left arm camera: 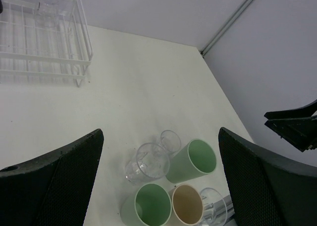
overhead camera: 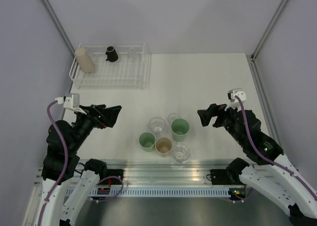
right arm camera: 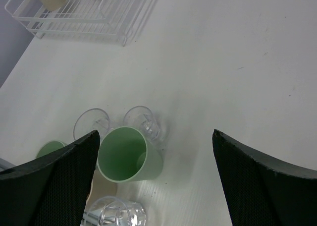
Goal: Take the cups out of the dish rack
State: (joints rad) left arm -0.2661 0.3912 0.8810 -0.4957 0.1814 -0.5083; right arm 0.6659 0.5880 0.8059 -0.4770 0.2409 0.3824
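Note:
The white wire dish rack stands at the far left. In it are a tan cup lying at its left end, a small black cup and a clear cup. Several cups stand upright in a cluster near the front edge: two clear, two mint green, one tan and one more clear. My left gripper is open and empty, left of the cluster. My right gripper is open and empty, right of it. The cluster also shows in the left wrist view and the right wrist view.
Grey walls close in the table at the back and both sides. A metal rail runs along the near edge, just in front of the front clear cup. The rack's right end shows in the left wrist view.

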